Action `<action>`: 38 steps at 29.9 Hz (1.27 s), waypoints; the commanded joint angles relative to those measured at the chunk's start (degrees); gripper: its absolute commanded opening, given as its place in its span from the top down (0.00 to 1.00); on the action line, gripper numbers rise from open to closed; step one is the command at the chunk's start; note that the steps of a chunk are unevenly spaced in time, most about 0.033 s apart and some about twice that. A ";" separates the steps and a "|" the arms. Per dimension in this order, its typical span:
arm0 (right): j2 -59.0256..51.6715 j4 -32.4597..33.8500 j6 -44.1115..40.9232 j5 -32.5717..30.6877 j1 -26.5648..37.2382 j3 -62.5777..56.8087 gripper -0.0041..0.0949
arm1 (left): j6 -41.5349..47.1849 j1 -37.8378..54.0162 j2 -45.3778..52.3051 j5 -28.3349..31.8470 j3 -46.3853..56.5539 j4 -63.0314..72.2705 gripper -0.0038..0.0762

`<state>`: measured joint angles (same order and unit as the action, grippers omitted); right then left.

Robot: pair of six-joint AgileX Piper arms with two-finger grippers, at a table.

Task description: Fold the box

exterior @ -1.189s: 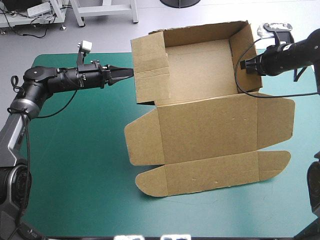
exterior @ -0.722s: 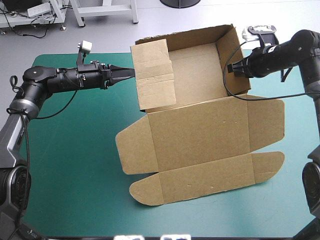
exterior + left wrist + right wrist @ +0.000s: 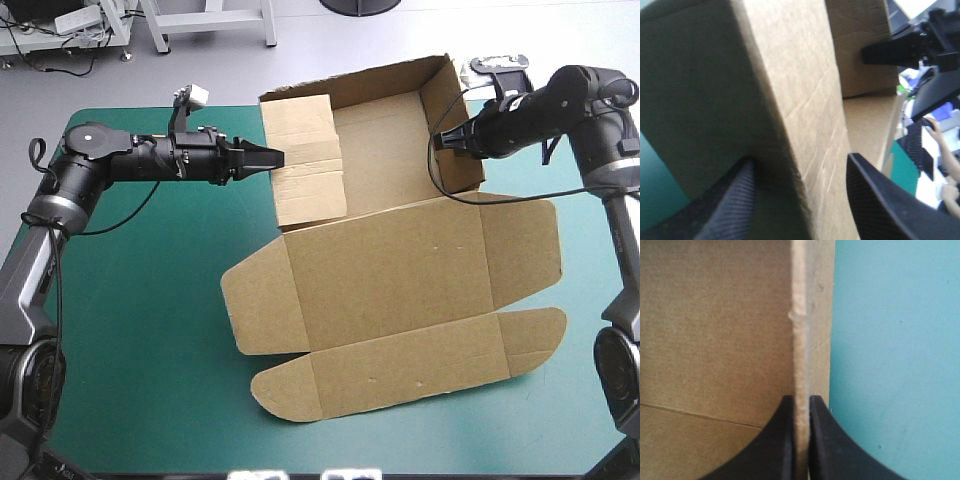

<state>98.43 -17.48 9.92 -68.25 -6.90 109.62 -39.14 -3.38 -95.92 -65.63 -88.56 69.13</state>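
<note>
The brown box (image 3: 400,270) stands as an open tray at the far middle of the table, its lid flat toward the front. My left gripper (image 3: 270,157) is at the tray's left wall (image 3: 305,165). In the left wrist view the gripper (image 3: 800,160) is open, with that thick wall (image 3: 790,100) between its black fingers. My right gripper (image 3: 447,139) is shut on the right wall (image 3: 458,120). The right wrist view shows the gripper (image 3: 801,399) pinching the wall's top edge (image 3: 799,315).
The lid's long front flap (image 3: 400,370) lies toward the table's front edge, with side flaps spread out left and right. The tray's far wall (image 3: 350,80) reaches past the far edge of the teal-green cover (image 3: 140,300). The right gripper (image 3: 890,50) shows beyond the box in the left wrist view.
The box has slid to the left with my right gripper holding its right wall. My left gripper has moved forward and opened astride the left wall.
</note>
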 commanded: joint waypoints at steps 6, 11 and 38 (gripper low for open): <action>-2.51 -1.64 -3.79 4.22 -1.26 1.40 0.98 | 12.31 -3.78 2.98 9.06 -8.15 -12.39 0.46; -2.51 -1.64 -4.21 4.85 -1.26 1.40 0.98 | 18.90 -5.71 2.98 13.58 -8.50 -19.97 0.46; -2.12 8.38 -13.12 8.55 -11.92 1.40 0.96 | 28.27 -8.35 2.98 19.59 -8.50 -30.14 0.51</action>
<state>98.80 -7.50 -1.45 -63.69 -16.77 109.57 -13.56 -11.28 -95.92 -46.85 -94.99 38.43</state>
